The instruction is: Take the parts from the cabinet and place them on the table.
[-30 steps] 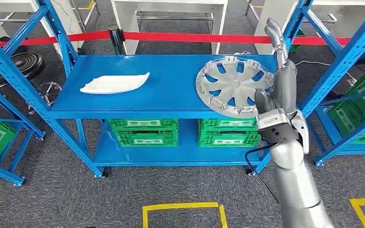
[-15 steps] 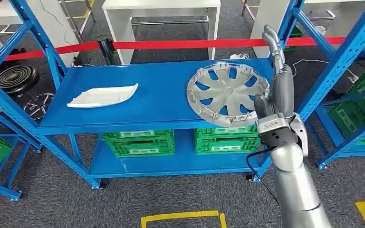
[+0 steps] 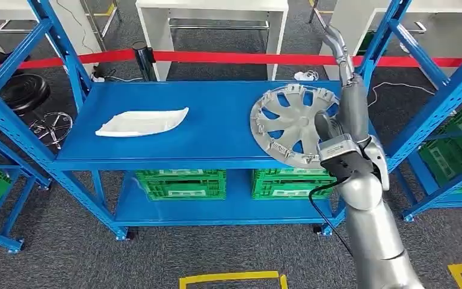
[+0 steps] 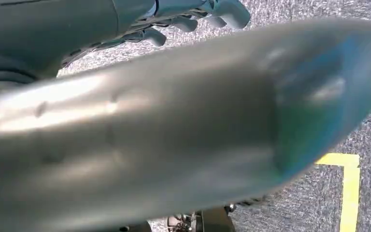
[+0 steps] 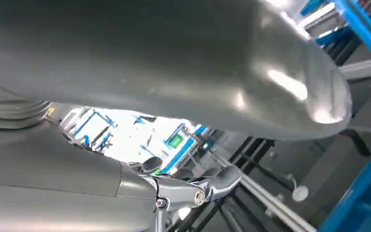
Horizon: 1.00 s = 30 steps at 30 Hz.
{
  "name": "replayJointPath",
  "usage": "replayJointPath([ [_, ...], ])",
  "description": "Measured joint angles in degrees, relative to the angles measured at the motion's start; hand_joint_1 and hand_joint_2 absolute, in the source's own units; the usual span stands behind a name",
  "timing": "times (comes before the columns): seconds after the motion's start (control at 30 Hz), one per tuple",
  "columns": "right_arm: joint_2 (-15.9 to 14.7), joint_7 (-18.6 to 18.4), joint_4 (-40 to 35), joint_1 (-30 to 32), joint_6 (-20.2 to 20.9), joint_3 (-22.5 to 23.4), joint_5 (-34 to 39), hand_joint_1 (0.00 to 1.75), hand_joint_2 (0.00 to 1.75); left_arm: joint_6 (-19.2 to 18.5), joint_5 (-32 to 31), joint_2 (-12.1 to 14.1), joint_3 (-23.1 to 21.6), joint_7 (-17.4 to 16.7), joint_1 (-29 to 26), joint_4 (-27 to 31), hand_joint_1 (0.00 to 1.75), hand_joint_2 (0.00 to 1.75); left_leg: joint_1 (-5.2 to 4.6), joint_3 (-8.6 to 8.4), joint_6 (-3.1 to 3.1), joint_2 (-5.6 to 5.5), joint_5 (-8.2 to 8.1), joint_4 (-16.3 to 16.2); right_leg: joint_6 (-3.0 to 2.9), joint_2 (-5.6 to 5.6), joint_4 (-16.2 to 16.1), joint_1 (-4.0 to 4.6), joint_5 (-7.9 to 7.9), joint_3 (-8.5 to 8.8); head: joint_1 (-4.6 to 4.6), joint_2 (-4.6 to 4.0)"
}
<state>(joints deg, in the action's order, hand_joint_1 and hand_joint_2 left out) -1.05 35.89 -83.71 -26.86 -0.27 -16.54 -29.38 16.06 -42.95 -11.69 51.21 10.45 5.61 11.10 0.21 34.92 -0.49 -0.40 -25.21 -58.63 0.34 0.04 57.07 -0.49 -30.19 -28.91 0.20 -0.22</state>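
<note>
From my head view I have the blue cabinet (image 3: 30, 129) square ahead, its top shelf (image 3: 216, 132) carrying two parts. The silver wheel cover (image 3: 292, 123) lies on the right end of that shelf, its near edge reaching the shelf's front lip. The white curved part (image 3: 142, 121) lies flat toward the left of the same shelf, well apart from the wheel cover.

My right hand (image 3: 348, 90) is raised along the right edge of the wheel cover, fingers (image 3: 337, 42) stretched out straight and pointing away from me, the thumb (image 3: 325, 127) overlapping the cover's rim on the near side. I cannot tell whether the thumb actually touches the rim; the hand has hold of nothing that I can see and its fingers are extended rather than curled.

In the left wrist view my left hand (image 4: 193, 17) hangs over grey carpet near a yellow floor marking (image 4: 345, 188), fingers slightly curled, with nothing in them.

On the lower shelf sit two stacks of green crates (image 3: 183, 183) side by side. A red barrier tape (image 3: 228, 58) runs behind the cabinet, with a white bench (image 3: 210, 18) beyond it, and a black stool (image 3: 21, 93) stands left of the cabinet
</note>
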Motion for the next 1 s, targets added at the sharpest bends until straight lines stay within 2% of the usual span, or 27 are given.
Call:
replayJointPath([
  [0.1, 0.13, -0.48, 1.16, -1.35, 1.21, -0.22, -0.57, 0.00, 0.00, -0.39, -0.66, -0.02, 0.00, -0.15, 0.23, 0.00, 0.00, 0.00, -0.02, -0.03, 0.07, 0.02, 0.03, 0.00, 0.22, 0.00, -0.03, -0.01, 0.09, 0.01, 0.00, 0.00],
  [0.2, 0.41, -0.33, 5.47, -3.84, 2.30, -1.09, -1.72, 0.00, 0.00, -1.20, -1.62, -0.13, -0.02, -0.52, 0.67, 0.00, 0.00, 0.00, 0.00, -0.06, 0.15, 0.04, 0.14, 0.04, 0.39, 0.01, -0.02, 0.03, 0.18, 0.04, -0.02, 0.00],
  [0.37, 2.32, -0.57, 23.75, -12.34, -6.97, -2.69, -8.92, 0.00, 0.00, -1.38, -1.60, -0.15, -0.04, -0.04, 1.51, 0.02, 0.00, 0.00, 0.01, -0.20, 0.06, 0.05, 0.39, 0.18, 0.51, 0.02, 0.04, 0.03, 0.31, 0.03, -0.02, 0.02],
  [0.4, 2.71, -0.48, 26.20, -13.35, -7.61, -2.87, -9.36, 0.00, 1.75, -1.38, -1.49, -0.15, -0.04, 0.00, 1.54, 0.02, 0.00, 0.00, 0.01, -0.23, 0.05, 0.03, 0.39, 0.21, 0.51, 0.01, 0.04, 0.03, 0.31, 0.06, -0.02, 0.00],
  [0.53, 3.48, -6.43, 38.11, -18.10, -9.24, -3.96, -14.34, 0.00, 1.75, -1.38, -1.51, -0.13, -0.04, -0.72, 1.57, 0.02, 0.00, 0.00, 0.01, -0.24, -0.02, -0.01, 0.44, 0.29, 0.51, 0.00, 0.05, 0.03, 0.31, 0.08, -0.02, 0.02],
  [0.7, 3.98, -9.72, 49.74, -21.53, -9.35, -4.59, -17.70, 0.00, 1.75, -1.38, -2.01, -0.15, -0.04, -2.05, 1.41, 0.02, 0.00, 0.00, 0.01, -0.21, -0.04, -0.02, 0.42, 0.32, 0.50, 0.00, 0.03, 0.02, 0.30, 0.04, -0.02, 0.02],
  [1.0, 4.55, -12.70, 58.27, -22.19, -9.63, -6.47, -20.94, 0.00, 1.75, -1.40, -2.34, -0.52, -0.04, -2.58, 1.46, 0.00, 0.00, 0.00, 0.00, -0.19, -0.05, 0.00, 0.39, 0.38, 0.45, 0.01, 0.02, 0.02, 0.25, -0.04, -0.02, 0.02],
])
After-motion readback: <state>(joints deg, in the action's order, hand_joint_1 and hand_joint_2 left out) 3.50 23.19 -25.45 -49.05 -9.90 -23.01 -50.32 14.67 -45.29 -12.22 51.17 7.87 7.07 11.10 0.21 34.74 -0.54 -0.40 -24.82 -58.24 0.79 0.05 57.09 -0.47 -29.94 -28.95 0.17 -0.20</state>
